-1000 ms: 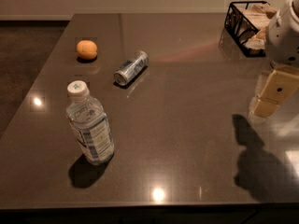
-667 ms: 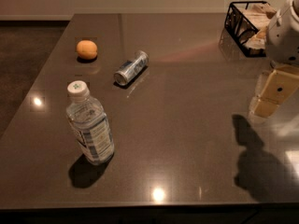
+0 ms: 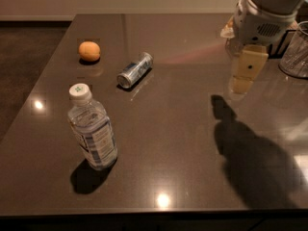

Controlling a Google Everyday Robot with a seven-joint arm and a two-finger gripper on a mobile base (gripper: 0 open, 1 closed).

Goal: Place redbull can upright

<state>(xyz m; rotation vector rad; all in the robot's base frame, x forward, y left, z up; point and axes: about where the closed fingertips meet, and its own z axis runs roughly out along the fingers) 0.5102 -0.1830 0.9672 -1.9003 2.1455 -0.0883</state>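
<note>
The redbull can, silver and blue, lies on its side on the dark table, left of centre, with one shiny end facing the front left. My gripper hangs above the table at the right, well to the right of the can and apart from it, pointing down. It holds nothing that I can see. Its shadow falls on the table below it.
A clear water bottle with a white cap stands upright at the front left. An orange lies behind and left of the can. A clear glass stands at the right edge, beside a dark basket mostly hidden behind the arm.
My gripper has moved left and a little farther over the table, toward the can's side. The can, the bottle and the orange have not moved.
</note>
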